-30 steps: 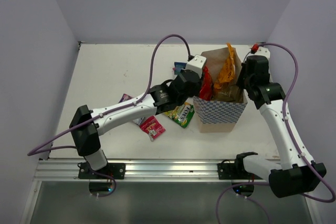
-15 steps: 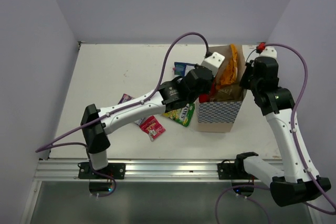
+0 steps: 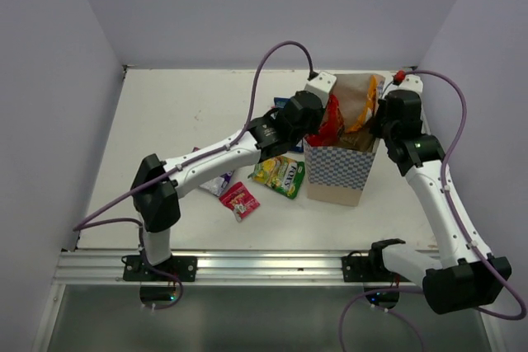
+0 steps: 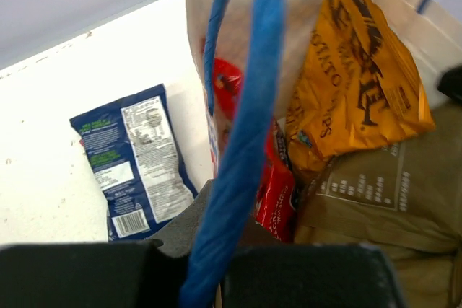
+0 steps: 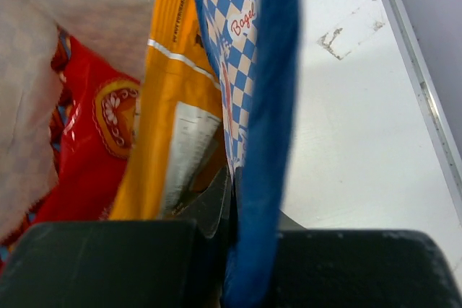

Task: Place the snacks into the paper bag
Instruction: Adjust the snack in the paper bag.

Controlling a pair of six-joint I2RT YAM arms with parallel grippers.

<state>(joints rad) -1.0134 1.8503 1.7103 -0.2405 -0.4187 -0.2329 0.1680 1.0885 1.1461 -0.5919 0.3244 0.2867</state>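
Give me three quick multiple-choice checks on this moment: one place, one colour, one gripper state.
1. Inside the paper bag show: A a red packet and an orange packet; B purple and yellow-green packets; C only a pink packet.
2. The dark blue packet lies: A in the bag; B on the table outside it; C between the jaws.
3. The left gripper and right gripper are: A open; B each shut on the bag's rim; C each holding a packet.
1 A: both stick up from its mouth. 2 B: it lies flat on the white top. 3 B: each wrist view shows the bag's rim between the jaws.
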